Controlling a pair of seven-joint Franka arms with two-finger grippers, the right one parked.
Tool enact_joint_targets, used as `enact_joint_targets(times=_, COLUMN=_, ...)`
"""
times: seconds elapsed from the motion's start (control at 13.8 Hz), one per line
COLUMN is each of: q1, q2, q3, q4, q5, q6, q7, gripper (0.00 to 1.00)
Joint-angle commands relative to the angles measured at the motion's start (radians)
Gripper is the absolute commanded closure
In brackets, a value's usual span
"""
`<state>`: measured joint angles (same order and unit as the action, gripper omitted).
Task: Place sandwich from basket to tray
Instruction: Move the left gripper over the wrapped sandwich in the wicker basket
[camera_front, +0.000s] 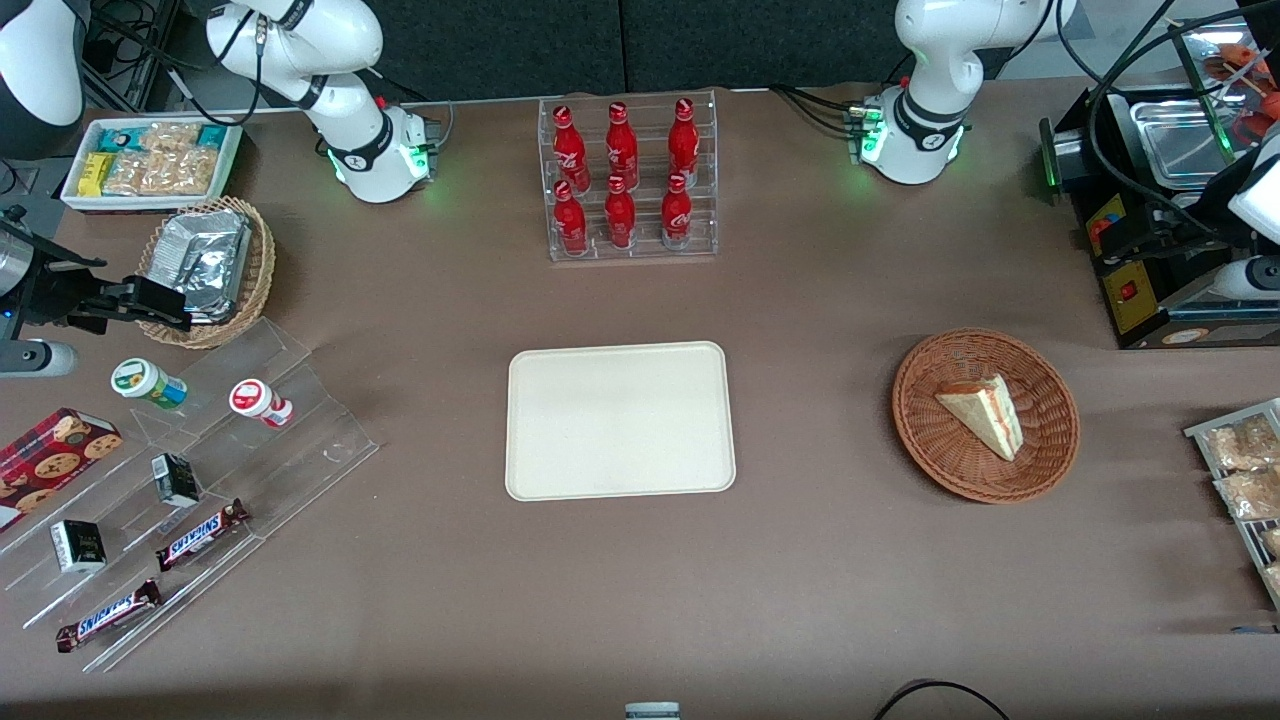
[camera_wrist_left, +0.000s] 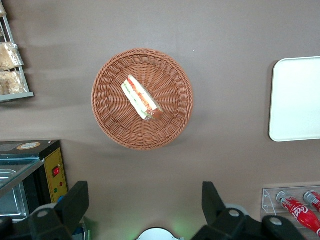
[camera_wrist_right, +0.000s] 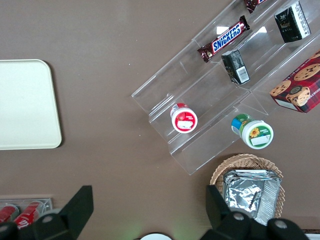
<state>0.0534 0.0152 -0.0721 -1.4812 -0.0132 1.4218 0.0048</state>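
The sandwich (camera_front: 985, 412) (camera_wrist_left: 141, 97), a white bread wedge with red and green filling on its cut edge, lies in the reddish-brown wicker basket (camera_front: 920, 430) (camera_wrist_left: 107, 120). This basket sits toward the working arm's end of the table. The cream tray (camera_front: 620, 420) (camera_wrist_left: 297, 100) (camera_wrist_right: 25, 105) lies bare at the table's middle. My left gripper (camera_wrist_left: 145, 192) hangs high above the table, farther from the front camera than the basket. It is open wide, with nothing between its black fingers (camera_wrist_left: 80, 195).
A clear rack of red bottles (camera_front: 630, 180) (camera_wrist_left: 295, 207) stands farther back than the tray. A black machine with a steel pan (camera_front: 1150, 200) (camera_wrist_left: 30, 170) and a rack of snack packets (camera_front: 1245, 470) flank the basket. The acrylic display (camera_front: 200, 480) and foil-packet basket (camera_front: 205, 265) are at the parked arm's end.
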Motion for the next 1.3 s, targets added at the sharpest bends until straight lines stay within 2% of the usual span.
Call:
enact_joint_targets(times=0.0, q1=-0.001, q2=0.006, q3=0.000, q4=0.018, q5=0.007, q6=-0.015, q7=-0.008, gripper=0.00)
enact_joint_targets(times=0.22, q1=-0.003, q2=0.017, q3=-0.002, q4=0.019, q5=0.024, q6=-0.012, q7=-0.012, gripper=0.00)
enact_joint_targets(times=0.36, q1=-0.003, q2=0.035, q3=-0.005, q4=0.013, q5=0.067, q6=-0.003, q7=-0.037, gripper=0.00)
enact_joint_targets(times=0.51, q1=-0.003, q2=0.067, q3=-0.008, q4=0.001, q5=0.067, q6=0.026, q7=-0.193, gripper=0.00)
enact_joint_targets(times=0.72, q1=-0.003, q2=0.062, q3=-0.008, q4=-0.124, q5=0.070, q6=0.178, q7=-0.348, gripper=0.00)
enact_joint_targets(times=0.94, q1=-0.001, q2=0.072, q3=-0.006, q4=-0.245, q5=0.042, q6=0.337, q7=-0.513, gripper=0.00)
enact_joint_targets(times=1.23, q1=-0.003, q2=0.066, q3=-0.009, q4=-0.439, q5=0.045, q6=0.569, q7=-0.658, gripper=0.00)
